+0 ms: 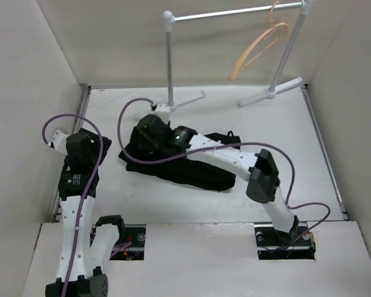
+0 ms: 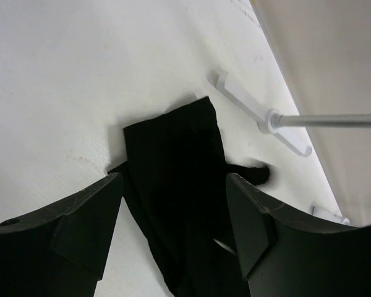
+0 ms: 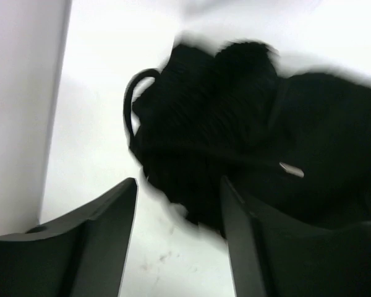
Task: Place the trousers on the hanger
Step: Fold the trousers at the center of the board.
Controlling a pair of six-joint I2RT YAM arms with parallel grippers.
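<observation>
The black trousers (image 1: 195,172) lie crumpled on the white table, in the middle. My right gripper (image 1: 147,135) hovers over their left end with its jaws open and empty. In the right wrist view the blurred trousers (image 3: 247,124) lie just beyond the open gripper (image 3: 179,207). My left gripper (image 1: 89,147) is at the left, apart from the cloth. In the left wrist view it (image 2: 173,213) is open and empty, with the trousers (image 2: 173,161) ahead. The tan wooden hanger (image 1: 260,46) hangs from the rail at the back right.
The white-and-grey rail stand (image 1: 170,55) stands at the back, its feet on the table; one foot shows in the left wrist view (image 2: 260,111). Walls close in the left, back and right sides. Purple cables loop over both arms.
</observation>
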